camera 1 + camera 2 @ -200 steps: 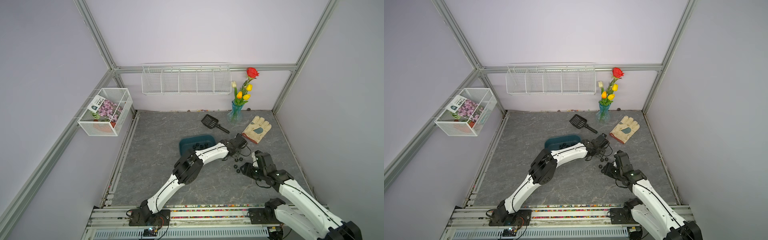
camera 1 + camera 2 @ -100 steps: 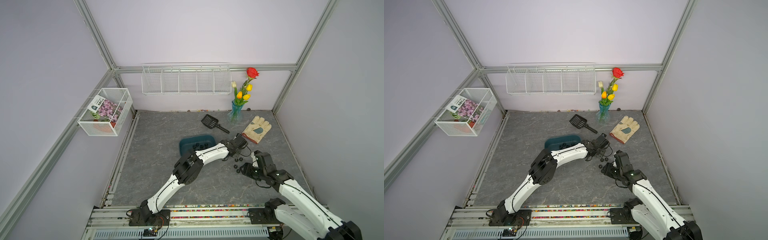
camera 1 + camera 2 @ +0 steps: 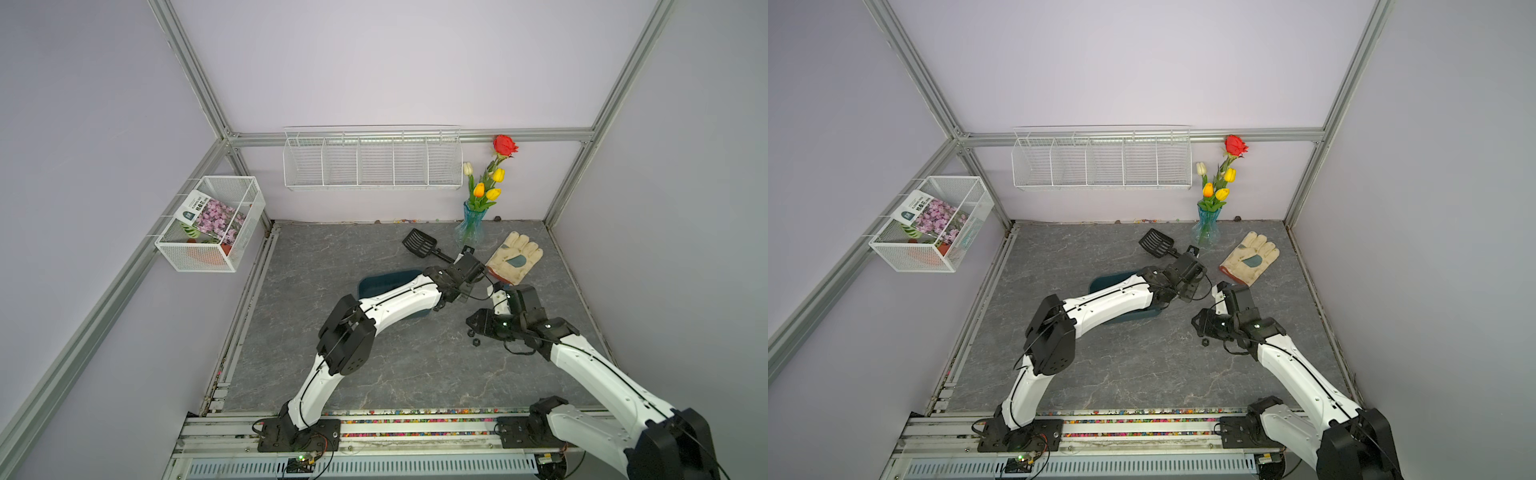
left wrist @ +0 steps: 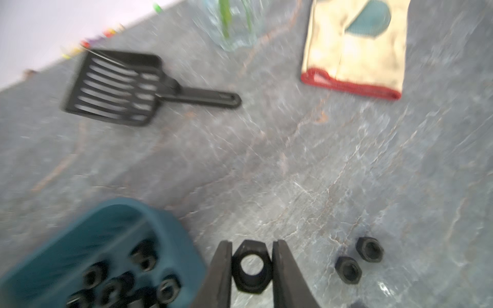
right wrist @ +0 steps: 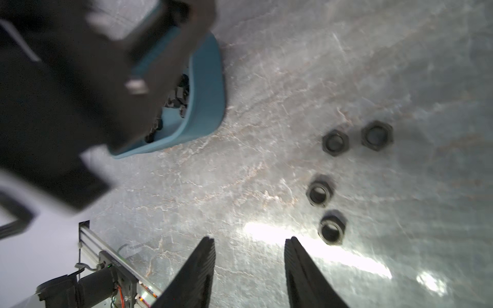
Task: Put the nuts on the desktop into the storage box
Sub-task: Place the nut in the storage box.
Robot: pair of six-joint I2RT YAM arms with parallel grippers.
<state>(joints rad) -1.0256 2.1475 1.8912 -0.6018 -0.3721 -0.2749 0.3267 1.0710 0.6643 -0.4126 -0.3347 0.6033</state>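
Box (image 4: pixel 160 216), lower left in the left wrist view, holds several nuts (image 4: pixel 144 257). Left gripper (image 4: pixel 252 242), bottom centre, is clamped on one nut (image 4: pixel 250 285): carry it level past the rim before releasing. Right gripper (image 5: pixel 249 240) stands apart, empty; four loose nuts (image 5: pixel 320 193) lie right of centre in its view.

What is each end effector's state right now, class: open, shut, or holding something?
Left end effector: shut on a black hex nut.
Right end effector: open, holding nothing.
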